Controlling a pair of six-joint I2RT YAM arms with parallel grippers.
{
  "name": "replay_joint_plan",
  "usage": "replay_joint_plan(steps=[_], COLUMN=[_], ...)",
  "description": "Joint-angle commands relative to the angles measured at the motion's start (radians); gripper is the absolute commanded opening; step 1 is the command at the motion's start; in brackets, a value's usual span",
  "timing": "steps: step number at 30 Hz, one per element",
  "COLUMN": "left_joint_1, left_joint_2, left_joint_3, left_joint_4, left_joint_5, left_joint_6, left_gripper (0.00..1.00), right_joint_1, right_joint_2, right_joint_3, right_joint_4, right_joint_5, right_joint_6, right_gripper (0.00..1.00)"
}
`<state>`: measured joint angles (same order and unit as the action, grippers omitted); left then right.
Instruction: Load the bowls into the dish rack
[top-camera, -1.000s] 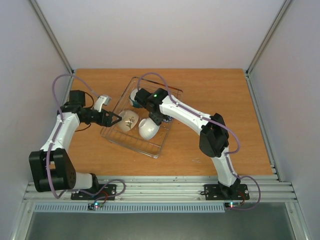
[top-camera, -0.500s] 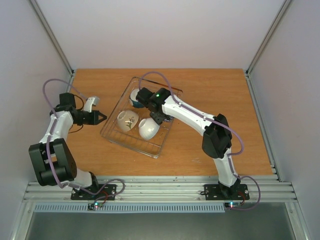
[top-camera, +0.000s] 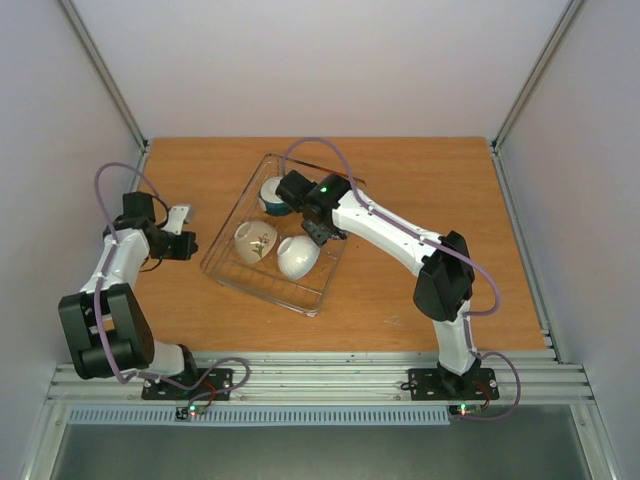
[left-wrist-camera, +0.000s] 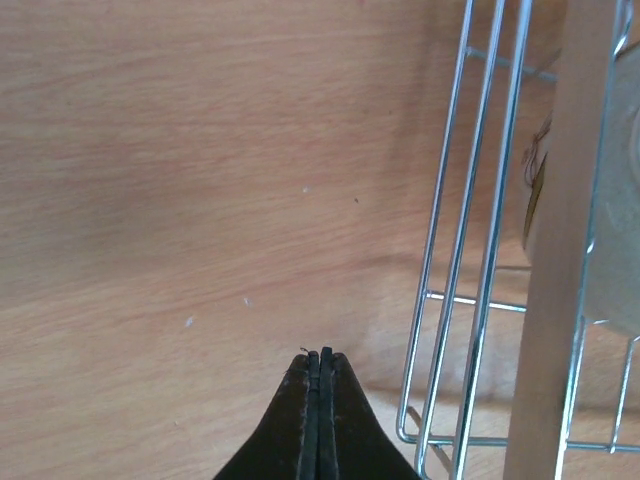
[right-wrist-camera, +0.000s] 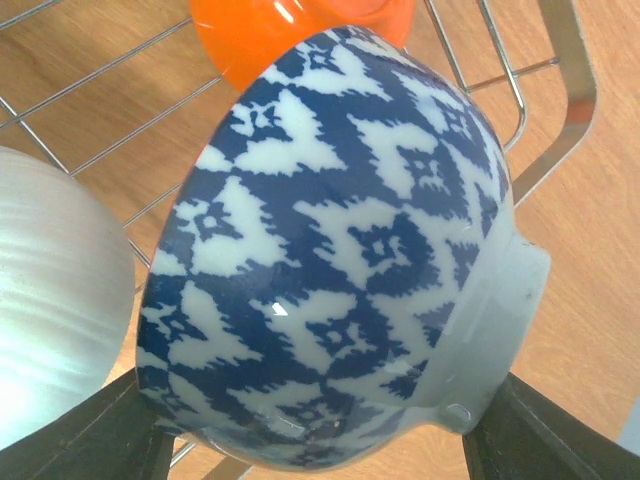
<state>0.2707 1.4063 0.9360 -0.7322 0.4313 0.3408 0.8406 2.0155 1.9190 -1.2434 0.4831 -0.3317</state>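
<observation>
Holding blue-patterned bowl (right-wrist-camera: 330, 250) within dish rack (top-camera: 258, 288), right jaws clamped

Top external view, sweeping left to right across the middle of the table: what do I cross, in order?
left gripper → sprig-motif bowl → plain white bowl → right arm's elbow

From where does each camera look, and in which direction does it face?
Top external: above and behind the bases, facing down on both arms and the rack.
Left wrist: on the left arm, facing the table beside the rack; the shut left gripper shows.
Right wrist: on the right arm, facing the blue bowl between its fingers.
Shared: rack wires appear in all.
</observation>
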Motion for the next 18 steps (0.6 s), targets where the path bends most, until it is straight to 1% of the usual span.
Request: replay_joint_plan(steps=[1, 9, 15, 16, 18], left_joint_1=[-0.061, -0.234, -0.266, -0.302, -0.329], left_joint_2=[-0.008, 0.004, -0.018, -0.025, -0.041], left_joint_3=[-0.021, -0.034, -0.032, -0.032, -0.034], left_joint_4=[-0.036, -0.064, -0.121, -0.134, -0.166], left_joint_5=[-0.074, -0.167, -0.186, -0.182, -0.17], left_joint_6=[0.051, 0.041, 0.059, 0.063, 0.073], left_gripper=[0.01, 0.0, 0.0, 0.0, 0.0], right_joint_1=[-0.008, -0.008, -0.011, -0.013, -0.019], right_joint_2=[-0.061, -0.087, -0.078, -0.072, -0.061], right_joint_3=[-0.001, 0.006, 0.027, 0.035, 0.048], right_joint_4=[-0.012, -0.019, -0.028, -0.031, -0.034], right_joint_5=[0.051, 0.052, 0.053, 0.053, 0.05], right_joint_6=[0.021, 0.026, 0.025, 0.025, 0.025], right_gripper=[0.01, 0.01, 0.01, 0.01, 0.01])
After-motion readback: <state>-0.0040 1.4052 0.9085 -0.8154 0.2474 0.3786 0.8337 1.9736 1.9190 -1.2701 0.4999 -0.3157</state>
